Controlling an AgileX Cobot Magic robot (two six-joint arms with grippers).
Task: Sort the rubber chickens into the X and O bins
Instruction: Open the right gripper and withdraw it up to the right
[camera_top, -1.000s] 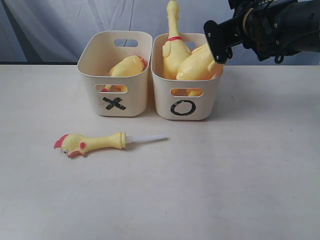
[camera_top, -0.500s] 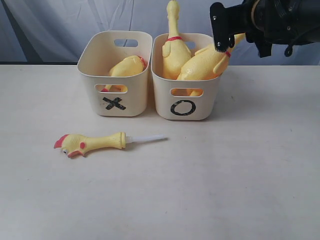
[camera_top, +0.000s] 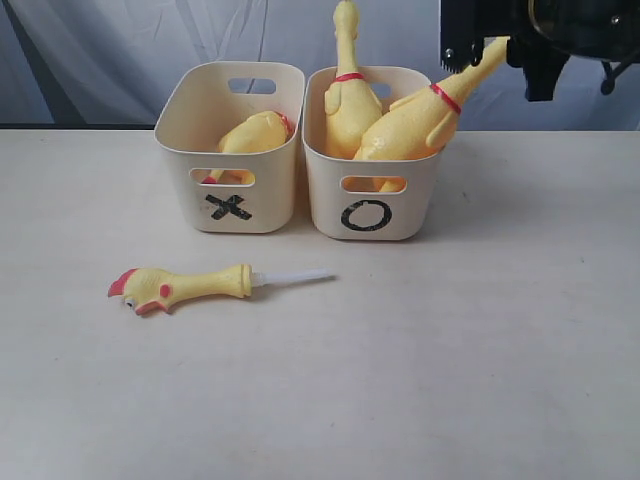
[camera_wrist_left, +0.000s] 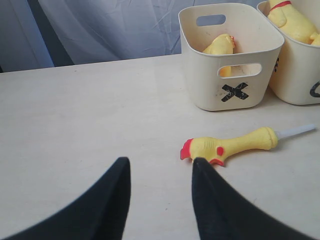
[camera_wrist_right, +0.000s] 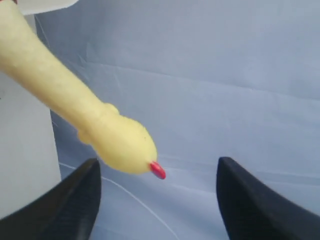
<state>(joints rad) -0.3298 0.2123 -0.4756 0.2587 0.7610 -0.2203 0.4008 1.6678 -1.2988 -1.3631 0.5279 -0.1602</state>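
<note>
Your right gripper (camera_wrist_right: 157, 167) has its jaws wide apart on either side of the leaning chicken's (camera_top: 410, 125) head, not clamping it. Your left gripper (camera_wrist_left: 160, 162) is parted and empty. The smooth cream, round-cornered O bin (camera_top: 372, 215) holds that glossy rubber chicken and an upright chicken (camera_top: 345, 100). The X bin (camera_top: 229, 205) just beside it holds a third chicken (camera_top: 255, 132). The small white-stemmed chicken (camera_top: 185, 284) lies on the table (camera_top: 450, 380), well apart from the O bin.

Only two marks can be read, both black, and each stands on a cream tub. In the exterior view a black X (camera_top: 229, 207) sits low on the front wall of the left tub (camera_top: 272, 195), left of the frame's centre. A black O (camera_top: 367, 215) sits in the same spot on the right tub (camera_top: 418, 200), touching-close beside it. The left wrist view shows the X again, right of centre (of the O, only a curved sliver at the right edge).
</note>
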